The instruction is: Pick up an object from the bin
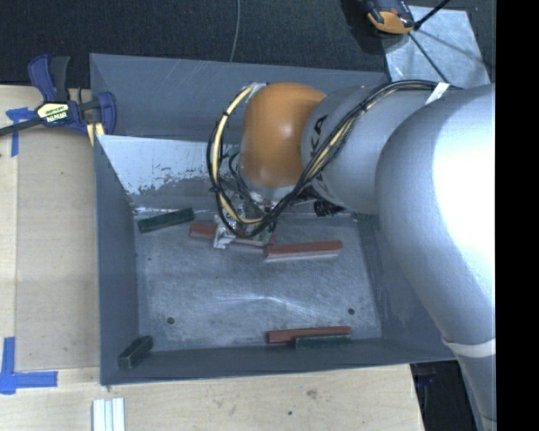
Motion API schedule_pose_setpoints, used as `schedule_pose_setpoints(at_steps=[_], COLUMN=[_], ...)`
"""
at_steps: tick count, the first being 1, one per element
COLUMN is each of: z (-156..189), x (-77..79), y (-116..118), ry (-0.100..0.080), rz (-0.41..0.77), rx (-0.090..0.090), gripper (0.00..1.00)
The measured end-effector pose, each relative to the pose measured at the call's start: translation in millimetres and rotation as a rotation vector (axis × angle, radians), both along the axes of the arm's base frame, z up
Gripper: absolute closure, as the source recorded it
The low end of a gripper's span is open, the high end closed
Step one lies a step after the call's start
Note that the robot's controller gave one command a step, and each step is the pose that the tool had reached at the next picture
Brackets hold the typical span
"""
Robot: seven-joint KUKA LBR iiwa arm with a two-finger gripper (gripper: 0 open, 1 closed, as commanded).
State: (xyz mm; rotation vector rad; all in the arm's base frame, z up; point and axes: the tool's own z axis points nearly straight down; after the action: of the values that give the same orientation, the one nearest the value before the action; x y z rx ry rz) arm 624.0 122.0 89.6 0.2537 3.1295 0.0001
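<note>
A black surface runs along the top, while a pale tan tabletop spans left and bottom.

the bin is scuffed, dull grey metal; the orange cover above the hand looks smooth and glossy.

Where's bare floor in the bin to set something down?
Bare: the middle floor, between the red-brown bar above it, the brown-and-green pair of bars at the bottom wall and the green block in the bottom-left corner. Crowded: the top side, where the gripper sits by a brown bar and a dark green bar.
</note>
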Motion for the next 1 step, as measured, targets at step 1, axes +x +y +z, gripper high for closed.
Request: schedule_pose_setpoints(at_steps=[1], z=[8.4], x=[0.6], y=[0.1], ry=[-0.001], rz=[0.000], rx=[0.000], gripper=[1.00])
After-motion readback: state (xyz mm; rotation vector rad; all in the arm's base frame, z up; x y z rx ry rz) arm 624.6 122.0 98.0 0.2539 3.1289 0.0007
